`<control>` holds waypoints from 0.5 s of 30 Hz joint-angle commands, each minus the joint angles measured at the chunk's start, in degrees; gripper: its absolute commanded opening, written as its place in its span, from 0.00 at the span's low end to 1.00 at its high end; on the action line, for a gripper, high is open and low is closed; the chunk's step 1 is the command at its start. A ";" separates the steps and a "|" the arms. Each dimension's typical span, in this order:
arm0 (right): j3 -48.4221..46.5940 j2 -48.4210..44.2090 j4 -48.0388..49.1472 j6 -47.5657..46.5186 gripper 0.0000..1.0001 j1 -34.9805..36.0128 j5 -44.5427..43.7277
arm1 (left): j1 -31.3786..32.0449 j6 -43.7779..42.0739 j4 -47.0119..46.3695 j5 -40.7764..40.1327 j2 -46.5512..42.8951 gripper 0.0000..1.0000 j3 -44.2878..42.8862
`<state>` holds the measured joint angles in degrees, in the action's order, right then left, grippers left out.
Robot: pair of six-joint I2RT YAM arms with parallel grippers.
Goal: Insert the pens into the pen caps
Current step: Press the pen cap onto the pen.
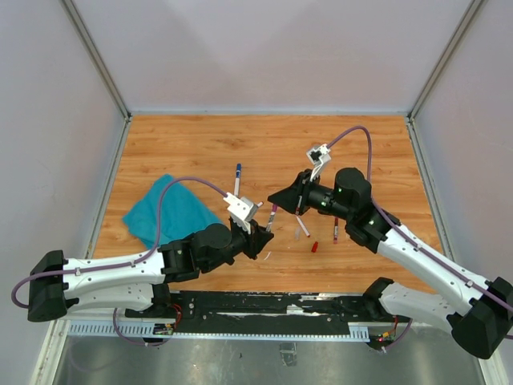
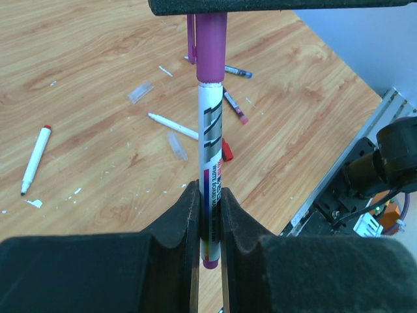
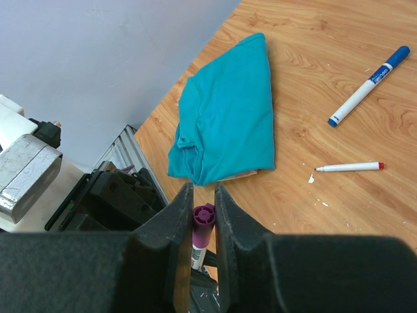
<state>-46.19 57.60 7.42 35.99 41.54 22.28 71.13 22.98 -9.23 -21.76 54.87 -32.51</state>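
Left end effector (image 2: pixel 208 195) is nearly fully closed, clamped on the lower barrel of a white pen (image 2: pixel 210 130). Purple cap (image 2: pixel 211 49) sits over the pen's other end. Right end effector (image 3: pixel 202 195) is closed on that cap, with its fingers (image 3: pixel 176 222) touching it on either side. The two meet above the middle of the table (image 1: pixel 200 144), nearer the near edge. Loose on the table: blue-capped pen (image 3: pixel 368 86), red-ended pen (image 3: pixel 348 167), teal cloth (image 3: pixel 228 111) towards the left edge.
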 commanded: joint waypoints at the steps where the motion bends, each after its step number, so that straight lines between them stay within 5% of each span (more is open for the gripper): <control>1: 3.45 -0.73 -1.55 0.24 0.01 2.17 1.18 | 0.32 -0.49 -4.97 -2.94 -2.56 0.00 -4.02; 15: 11.90 -1.82 2.27 4.73 0.01 8.86 -1.33 | 0.33 -2.93 -7.50 -1.32 -4.42 0.00 -7.45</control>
<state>-38.57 54.54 16.62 39.27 45.52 17.17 71.64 21.85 -3.25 -21.06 52.86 -33.47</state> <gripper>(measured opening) 0.162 0.160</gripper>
